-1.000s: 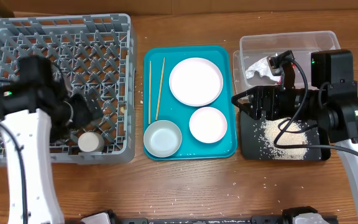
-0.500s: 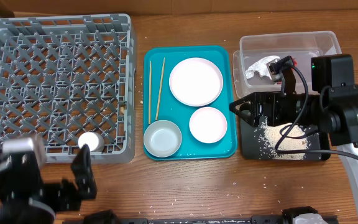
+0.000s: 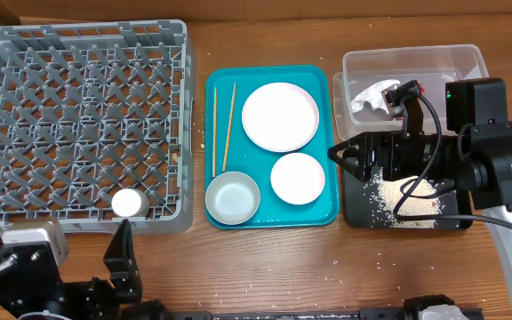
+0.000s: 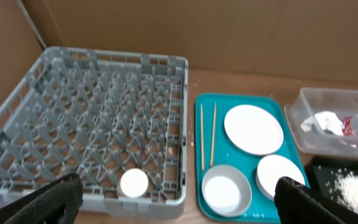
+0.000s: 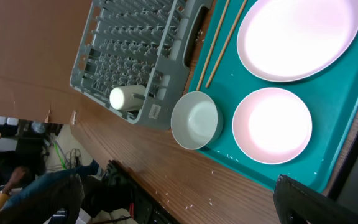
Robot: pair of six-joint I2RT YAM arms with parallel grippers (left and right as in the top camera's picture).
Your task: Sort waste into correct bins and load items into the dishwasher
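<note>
The grey dish rack point(image 3: 78, 116) stands at the left. The teal tray point(image 3: 327, 209) holds the white plate point(image 3: 280, 116), the small white bowl point(image 3: 298, 178), the grey bowl point(image 3: 233, 197) and two chopsticks point(image 3: 222, 129). The clear tub point(image 3: 452, 60) holds the crumpled napkin point(image 3: 373, 96) and the red-and-silver wrapper point(image 3: 427, 88). Rice point(image 3: 407, 200) lies on the black tray point(image 3: 358, 213). My left gripper point(image 3: 121, 262) is open and empty at the near table edge, in front of the rack point(image 4: 92, 118). My right gripper point(image 3: 349, 156) is open and empty above the black tray's left end.
A white cup point(image 3: 127, 203) sits upside down in the rack's near right corner; it also shows in the left wrist view point(image 4: 133, 183). Loose rice grains are scattered on the wooden table point(image 3: 265, 258) in front of the trays. A cardboard wall stands behind.
My left arm has pulled back from over the rack to the near table edge, leaving the white cup in the rack. The right arm has barely moved.
</note>
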